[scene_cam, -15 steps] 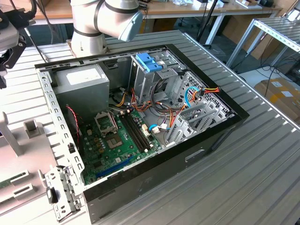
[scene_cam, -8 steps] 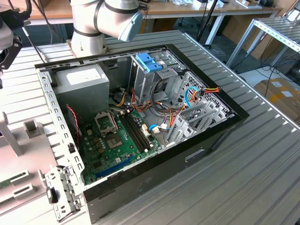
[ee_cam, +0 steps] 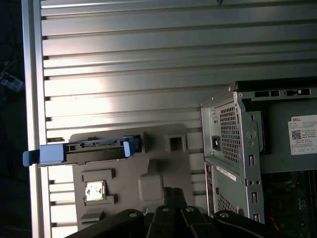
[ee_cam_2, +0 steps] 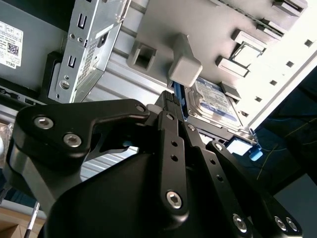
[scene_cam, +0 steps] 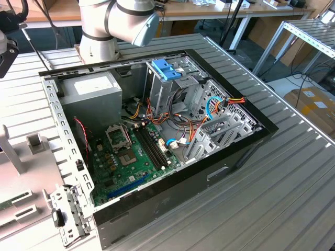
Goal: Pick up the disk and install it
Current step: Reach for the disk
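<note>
The disk [ee_cam: 94,147] stands on edge in a slot of a grey holder [ee_cam: 148,168] on the ribbed table, with blue side pieces at both ends. In the second wrist view, the disk [ee_cam_2: 214,101] shows its white label with a blue strip, just past the holder's upright post [ee_cam_2: 184,64]. My gripper [ee_cam: 173,197] hangs above the holder, apart from the disk, its fingers together and nothing between them. In the second wrist view, the gripper [ee_cam_2: 169,101] and its black links take up the foreground. The open computer case [scene_cam: 246,151] lies on the table.
The case holds a green motherboard [scene_cam: 131,157], a grey power-supply box [scene_cam: 91,94], a metal drive cage with a light-blue latch [scene_cam: 166,68] and loose cables. The arm's base [scene_cam: 99,36] stands behind the case. The holder [scene_cam: 26,157] lies at the exterior view's left.
</note>
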Controlling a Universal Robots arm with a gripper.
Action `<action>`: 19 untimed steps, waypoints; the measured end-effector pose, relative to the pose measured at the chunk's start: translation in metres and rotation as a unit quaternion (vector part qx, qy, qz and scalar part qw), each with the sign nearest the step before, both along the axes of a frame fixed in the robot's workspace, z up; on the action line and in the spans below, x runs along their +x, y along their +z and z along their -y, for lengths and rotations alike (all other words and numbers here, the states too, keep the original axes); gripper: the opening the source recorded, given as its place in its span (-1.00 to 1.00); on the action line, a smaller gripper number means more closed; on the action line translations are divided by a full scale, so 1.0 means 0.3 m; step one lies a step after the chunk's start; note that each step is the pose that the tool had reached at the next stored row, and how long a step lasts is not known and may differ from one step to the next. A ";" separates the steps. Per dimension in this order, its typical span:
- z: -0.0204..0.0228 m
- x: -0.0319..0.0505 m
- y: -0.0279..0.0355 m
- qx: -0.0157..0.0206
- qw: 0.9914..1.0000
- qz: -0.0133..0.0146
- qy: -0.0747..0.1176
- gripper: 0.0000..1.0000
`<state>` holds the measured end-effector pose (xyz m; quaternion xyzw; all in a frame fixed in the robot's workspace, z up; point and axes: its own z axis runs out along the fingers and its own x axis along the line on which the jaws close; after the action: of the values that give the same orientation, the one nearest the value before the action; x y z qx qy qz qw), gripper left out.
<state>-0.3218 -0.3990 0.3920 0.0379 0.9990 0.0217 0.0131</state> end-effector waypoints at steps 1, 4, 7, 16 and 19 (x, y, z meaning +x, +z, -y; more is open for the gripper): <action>0.000 -0.004 0.000 0.000 1.000 0.000 0.000 -0.79; 0.000 -0.012 0.000 0.000 1.000 0.000 0.000 -0.79; 0.000 -0.021 0.000 0.000 1.000 0.000 0.000 -0.79; 0.000 -0.044 -0.001 0.000 1.000 0.000 0.000 -0.79; 0.000 -0.054 -0.001 0.000 1.000 0.000 0.000 -0.79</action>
<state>-0.3380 -0.3989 0.3918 0.0379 0.9990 0.0217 0.0131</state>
